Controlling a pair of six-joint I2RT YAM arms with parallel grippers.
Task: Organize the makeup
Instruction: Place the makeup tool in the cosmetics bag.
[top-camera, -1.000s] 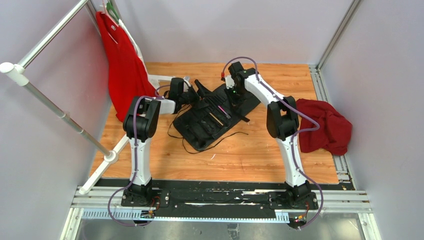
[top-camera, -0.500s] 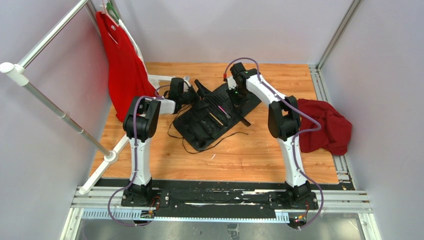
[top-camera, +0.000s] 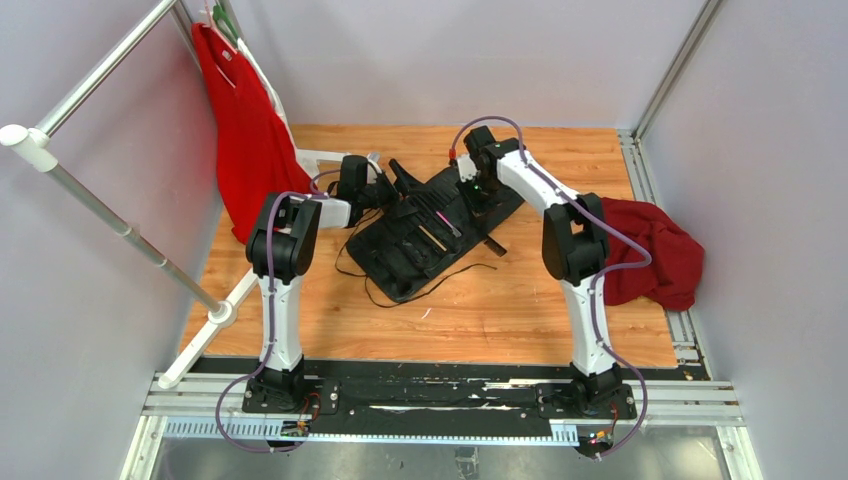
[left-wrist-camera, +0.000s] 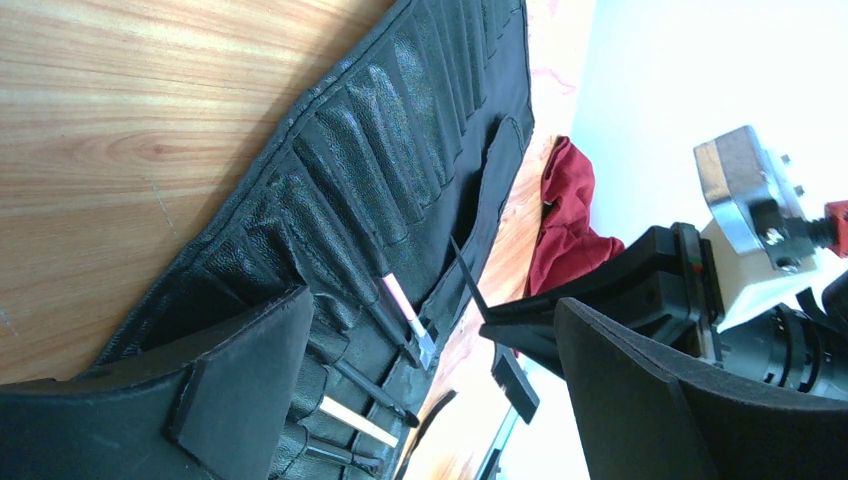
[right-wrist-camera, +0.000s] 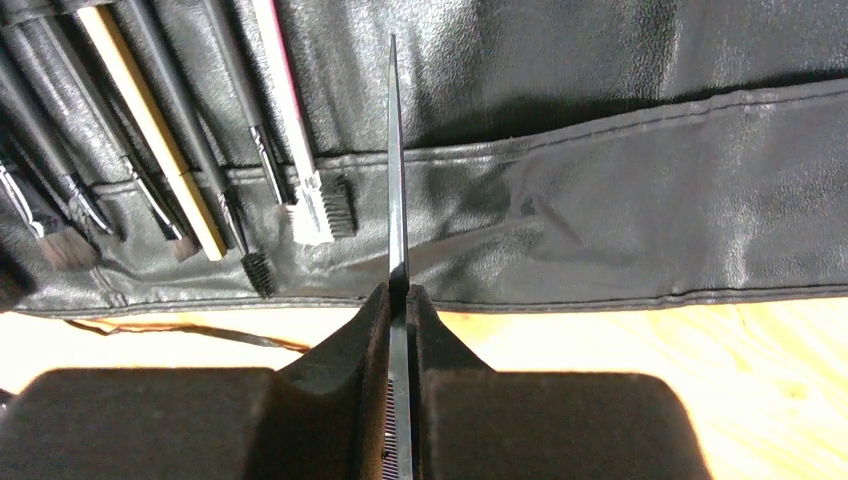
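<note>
A black slotted roll (top-camera: 430, 228) lies open on the wooden table. Several makeup brushes sit in its slots, among them a pink one (right-wrist-camera: 285, 110) and a tan one (right-wrist-camera: 150, 125); both also show in the left wrist view, pink (left-wrist-camera: 400, 300) and tan (left-wrist-camera: 355, 420). My right gripper (right-wrist-camera: 398, 295) is shut on a thin black brush with a comb end (right-wrist-camera: 393, 150). It holds the brush over the roll's lower flap, pointed handle toward the slots, just right of the pink brush. My left gripper (left-wrist-camera: 430, 370) is open and empty, low over the roll's left end.
A dark red cloth (top-camera: 650, 250) lies crumpled at the right edge of the table. A red garment (top-camera: 245, 130) hangs on a white rack (top-camera: 100, 200) at the left. The roll's black cords (top-camera: 400, 290) trail onto the wood in front of it.
My right gripper has shifted a little to the right along the roll with the thin brush in it. The left arm has not moved.
</note>
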